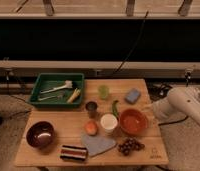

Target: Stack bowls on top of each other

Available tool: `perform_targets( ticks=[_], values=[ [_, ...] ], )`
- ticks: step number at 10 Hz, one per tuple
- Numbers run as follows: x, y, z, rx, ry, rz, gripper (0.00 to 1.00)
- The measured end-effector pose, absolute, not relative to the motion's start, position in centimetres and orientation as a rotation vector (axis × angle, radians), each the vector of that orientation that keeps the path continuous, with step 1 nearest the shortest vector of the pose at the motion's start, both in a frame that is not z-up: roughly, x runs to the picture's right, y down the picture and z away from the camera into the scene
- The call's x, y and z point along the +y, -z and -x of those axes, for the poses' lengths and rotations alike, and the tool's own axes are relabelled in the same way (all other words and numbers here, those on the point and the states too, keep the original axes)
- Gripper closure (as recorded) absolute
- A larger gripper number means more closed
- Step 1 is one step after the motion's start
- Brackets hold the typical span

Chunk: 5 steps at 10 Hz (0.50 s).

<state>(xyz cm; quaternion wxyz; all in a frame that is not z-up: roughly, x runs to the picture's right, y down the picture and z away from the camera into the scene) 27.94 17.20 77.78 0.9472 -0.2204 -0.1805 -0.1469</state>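
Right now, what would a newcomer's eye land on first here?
The orange bowl at the right middle of the table is the brightest thing. The white arm's gripper is at the table's right edge, just beside it. The maroon bowl sits apart at the front left corner, and a green tray of utensils fills the back left.

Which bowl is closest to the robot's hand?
The orange bowl. It sits on the right side of the table, just beside the gripper at that edge. The maroon bowl is far away, near the front left corner.
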Motion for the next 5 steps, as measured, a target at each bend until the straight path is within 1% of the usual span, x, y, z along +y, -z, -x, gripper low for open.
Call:
perform_targets(
  ticks=[5],
  values=[
    [18.7,-79.5,-27.8,-0.452,0.264,0.430,0.38]
  ],
)
